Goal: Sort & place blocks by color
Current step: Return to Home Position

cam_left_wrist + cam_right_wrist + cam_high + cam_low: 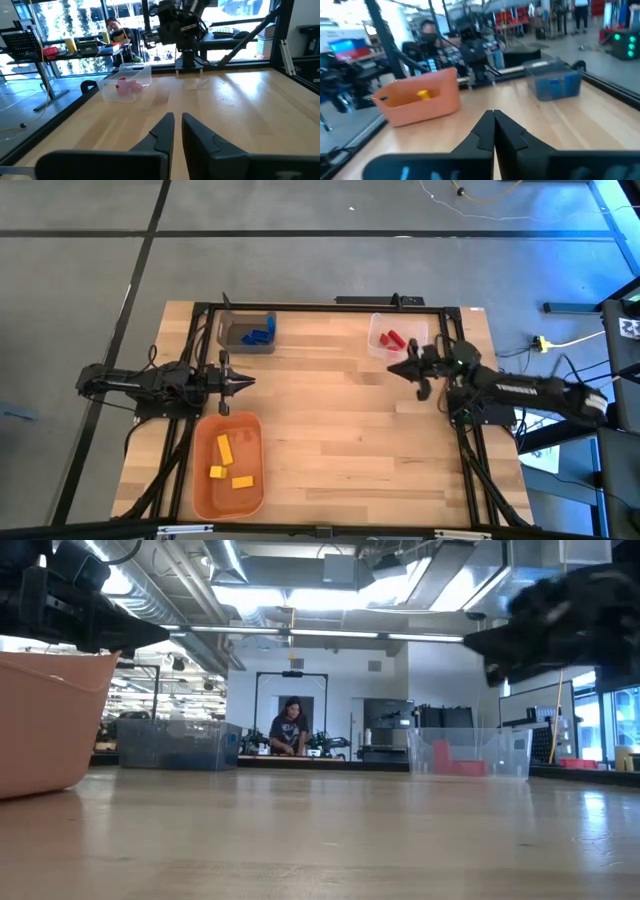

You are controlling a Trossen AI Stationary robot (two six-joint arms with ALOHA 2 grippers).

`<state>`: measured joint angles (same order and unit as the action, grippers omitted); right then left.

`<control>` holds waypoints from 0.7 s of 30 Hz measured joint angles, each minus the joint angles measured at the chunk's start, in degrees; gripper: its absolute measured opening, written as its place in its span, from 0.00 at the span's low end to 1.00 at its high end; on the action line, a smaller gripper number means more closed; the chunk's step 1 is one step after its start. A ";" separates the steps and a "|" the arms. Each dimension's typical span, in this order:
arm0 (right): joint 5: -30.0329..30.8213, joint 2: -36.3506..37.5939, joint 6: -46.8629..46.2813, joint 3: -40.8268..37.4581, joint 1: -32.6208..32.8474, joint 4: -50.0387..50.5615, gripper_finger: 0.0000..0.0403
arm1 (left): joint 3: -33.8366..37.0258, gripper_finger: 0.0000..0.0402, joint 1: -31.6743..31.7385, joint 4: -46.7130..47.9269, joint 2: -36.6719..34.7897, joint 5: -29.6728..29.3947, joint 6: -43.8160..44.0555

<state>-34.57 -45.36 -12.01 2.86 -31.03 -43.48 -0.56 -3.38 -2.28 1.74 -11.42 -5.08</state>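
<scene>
All the blocks in sight lay sorted. The yellow blocks (pixel 226 450) were inside the orange bin (pixel 197 475). The blue blocks (pixel 261 335) were in the grey bin (pixel 230 332) just beyond the orange bin, and the red blocks (pixel 392 338) were in the clear bin (pixel 377 347), well across the counter (pixel 340 440) from it. No loose brick showed on the wood, so the sorting looked finished or nearly so.

The left gripper (pixel 243 383) hung just past the orange bin's far rim, its jaws all but together on nothing. The right gripper (pixel 396 369) was far from the orange bin, near the clear one, its jaws together and empty. The left arm was at rest and the right arm was moving, both out of the bins' way.

The overhead view showed which blocks lay in which bin, and the wrist views showed how the jaws stood. The table-level view added a person (pixel 290 728) in the room behind, but the orange bin's wall hid its contents there.
</scene>
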 joint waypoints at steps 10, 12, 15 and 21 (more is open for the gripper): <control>13.53 28.78 -4.77 -2.39 8.60 22.59 0.00 | 0.00 0.04 0.00 -0.02 0.00 0.02 0.00; 21.57 33.36 -3.80 -2.39 12.85 28.66 0.00 | 0.00 0.04 0.00 -0.02 0.00 0.06 -0.01; 32.38 39.49 -2.48 -2.43 19.54 38.25 0.00 | 0.00 0.03 0.00 0.00 0.00 0.07 0.00; 42.38 45.31 0.69 -2.16 30.92 40.64 0.00 | 0.00 0.01 0.00 -0.08 0.02 0.15 0.00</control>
<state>7.81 -0.05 -11.32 0.70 -0.10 -2.84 -0.56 -3.38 -2.37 1.75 -11.27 -5.08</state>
